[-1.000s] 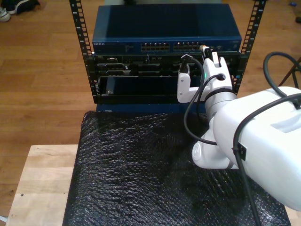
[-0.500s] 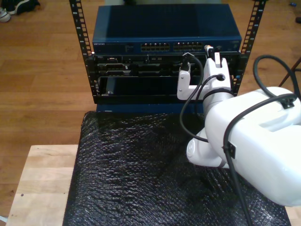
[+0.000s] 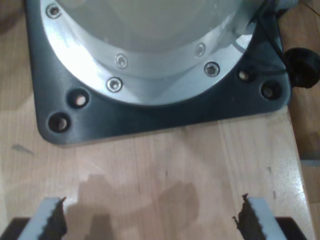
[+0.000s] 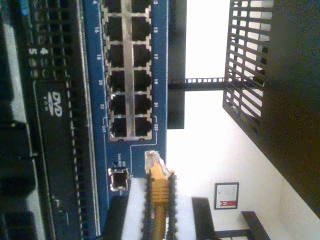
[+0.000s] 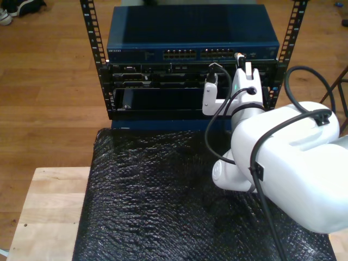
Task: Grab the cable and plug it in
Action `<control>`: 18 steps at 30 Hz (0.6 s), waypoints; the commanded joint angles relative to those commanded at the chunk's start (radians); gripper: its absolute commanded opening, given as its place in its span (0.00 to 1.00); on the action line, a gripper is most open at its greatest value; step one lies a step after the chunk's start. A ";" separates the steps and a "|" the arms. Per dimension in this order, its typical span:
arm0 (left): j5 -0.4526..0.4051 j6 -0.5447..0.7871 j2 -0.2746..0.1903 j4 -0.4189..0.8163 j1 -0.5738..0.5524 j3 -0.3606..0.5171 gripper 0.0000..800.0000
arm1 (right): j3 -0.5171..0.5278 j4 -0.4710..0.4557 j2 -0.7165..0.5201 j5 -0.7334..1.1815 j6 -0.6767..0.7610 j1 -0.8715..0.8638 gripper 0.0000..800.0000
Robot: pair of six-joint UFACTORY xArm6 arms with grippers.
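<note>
The cable [image 4: 160, 200] is orange-yellow, and its clear plug [image 4: 153, 162] sticks out from between my second gripper's fingers. My second gripper [image 4: 160, 202] is shut on the cable just behind the plug. The plug tip hovers at the blue switch [image 4: 95, 90], just past the end of its two rows of ports [image 4: 127, 75] and beside a small square socket [image 4: 118, 179]. In the exterior view the plug [image 5: 237, 55] sits at the switch's front face [image 5: 193, 53], toward the exterior view's right. My first gripper [image 3: 152, 217] is open over bare wood, holding nothing.
The switch sits atop a black rack [image 5: 190, 87] with metal uprights [image 5: 92, 38]. A black padded mat [image 5: 163, 201] covers the table in front. A round arm base on a dark plate [image 3: 160, 115] is bolted to the wooden table [image 3: 165, 170]. Black robot cables [image 5: 217, 125] loop along the arm.
The second arm's white body has swung toward the exterior view's left. Its gripper and the plug have stayed at the switch's front face, shifting only slightly.
</note>
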 joint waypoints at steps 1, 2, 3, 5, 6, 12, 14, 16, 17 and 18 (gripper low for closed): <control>0.000 0.000 0.000 0.000 0.000 0.000 1.00 | -0.003 0.000 0.003 -0.002 0.000 0.000 0.00; 0.000 0.000 0.000 -0.002 0.000 0.000 1.00 | -0.006 0.000 0.005 -0.002 0.002 0.002 0.00; 0.000 0.000 0.000 -0.002 0.000 0.000 1.00 | -0.009 0.000 0.006 -0.005 0.002 0.002 0.00; 0.000 0.000 0.000 0.000 0.000 0.000 1.00 | -0.011 0.000 0.006 -0.006 0.002 0.003 0.00; 0.000 0.000 0.000 -0.002 0.000 0.000 1.00 | -0.011 0.000 0.006 -0.006 0.003 0.003 0.00; 0.000 0.000 0.000 -0.002 0.000 -0.002 1.00 | -0.017 0.002 0.014 -0.008 0.018 0.003 0.00; 0.000 0.000 0.000 0.000 0.000 0.000 1.00 | -0.017 0.000 0.015 -0.017 0.043 0.003 0.00; 0.000 0.000 0.000 0.000 0.000 0.000 1.00 | -0.017 0.000 0.017 -0.032 0.060 0.005 0.00; 0.000 0.000 0.000 -0.002 0.000 -0.002 1.00 | -0.015 0.000 0.017 -0.035 0.063 0.006 0.00; 0.000 0.000 0.000 -0.002 0.000 0.000 1.00 | -0.015 0.000 0.018 -0.035 0.064 0.006 0.00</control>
